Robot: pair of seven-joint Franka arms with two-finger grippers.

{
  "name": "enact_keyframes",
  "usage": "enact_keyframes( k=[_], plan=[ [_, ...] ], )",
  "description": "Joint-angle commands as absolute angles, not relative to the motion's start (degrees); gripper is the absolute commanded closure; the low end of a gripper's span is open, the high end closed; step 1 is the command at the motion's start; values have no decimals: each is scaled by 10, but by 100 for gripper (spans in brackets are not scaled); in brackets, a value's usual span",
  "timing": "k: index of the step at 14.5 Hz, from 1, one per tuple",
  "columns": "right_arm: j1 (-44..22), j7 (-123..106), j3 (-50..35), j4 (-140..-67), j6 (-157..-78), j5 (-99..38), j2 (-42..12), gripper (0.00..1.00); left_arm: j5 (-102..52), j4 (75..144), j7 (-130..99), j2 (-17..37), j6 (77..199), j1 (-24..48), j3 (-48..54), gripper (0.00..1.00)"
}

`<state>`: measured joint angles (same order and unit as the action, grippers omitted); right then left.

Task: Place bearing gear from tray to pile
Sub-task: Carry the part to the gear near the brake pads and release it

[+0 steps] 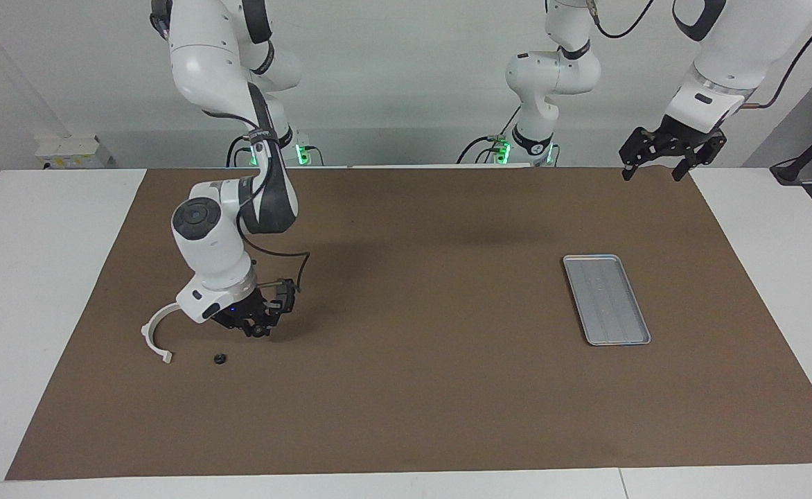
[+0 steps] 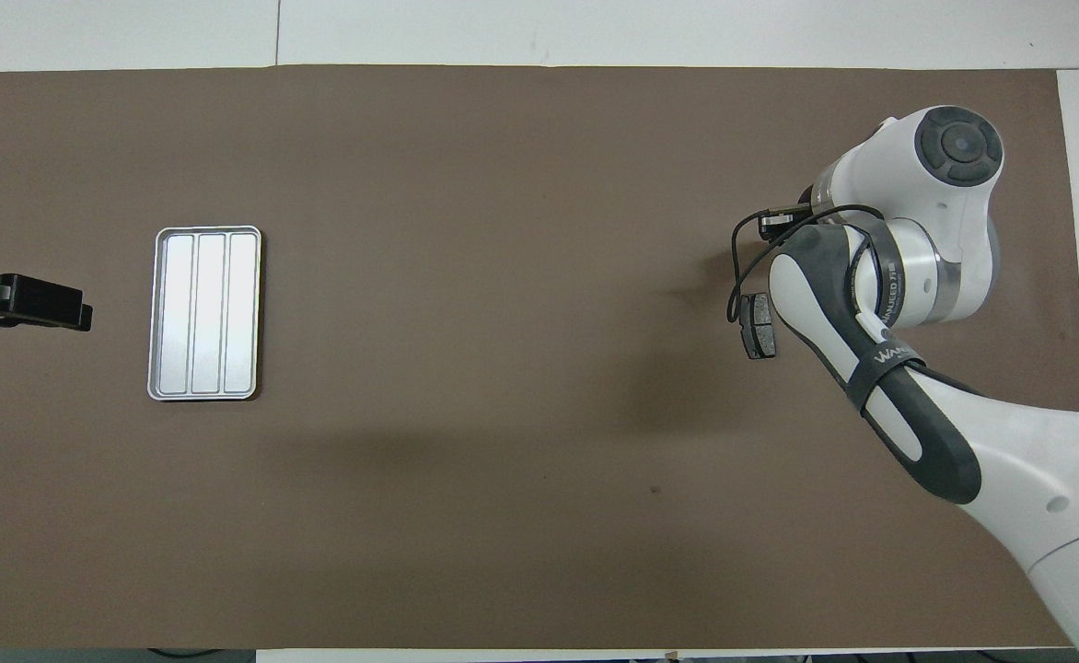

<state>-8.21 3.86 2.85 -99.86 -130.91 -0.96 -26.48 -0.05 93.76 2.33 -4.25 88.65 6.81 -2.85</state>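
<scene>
- The right gripper [image 1: 259, 331] hangs low over the brown mat [image 1: 447, 416], at mid-height of the facing frame toward the right arm's end of the table.
- Its jaws are drawn nearly together, and I read a small dark round bearing gear [image 1: 260, 333] pinched at their tips, just clear of the mat.
- It is right among the pile. The white half-ring plastic bracket [image 1: 156, 333] lies just beside the wrist, toward the table's end.
- One dark grey brake-pad-shaped piece [image 2: 759, 326] shows in the overhead frame beside the forearm, at mid-height. The arm covers the spot where any second one would lie.
- A small black ring-shaped part [image 1: 219, 359] lies on the mat lower in the facing frame, between the bracket's lower end and the gripper and touching neither.
- The flat silver-grey ridged metal tray [image 1: 605, 299] sits at mid-height toward the left arm's end, well apart from the pile. I see only its bare ridges inside.
- The left gripper [image 1: 654, 172] waits in the air at the top of the facing frame, over the mat's corner. Its jaws are spread wide and hold nothing.
</scene>
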Motion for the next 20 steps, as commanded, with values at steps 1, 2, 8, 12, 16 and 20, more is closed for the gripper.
enact_keyframes(
  k=[1, 2, 8, 12, 16, 20],
  plan=[
    [-66, 9, 22, -1000, -1344, -13, -285, 100, 0, 926, 25, -38, 887, 76, -25, 0],
    [-63, 9, 22, -1000, -1346, -13, -288, 100, -1, 931, 25, -40, 887, 76, -22, 0],
    [-64, 11, 22, -1000, -1358, -13, -295, 100, -1, 955, 27, -54, 893, 75, -24, 0],
    [-64, 12, 22, -1000, -1356, -13, -294, 0, -1, 954, 25, -60, 893, 75, -20, 0],
    [-70, 15, 22, -1000, -1350, -14, -289, 0, 0, 954, 24, -69, 886, 73, -20, 0],
    [-69, 14, 22, -999, -1330, -14, -271, 0, 0, 954, 24, -69, 886, 73, -20, 0]
  ],
)
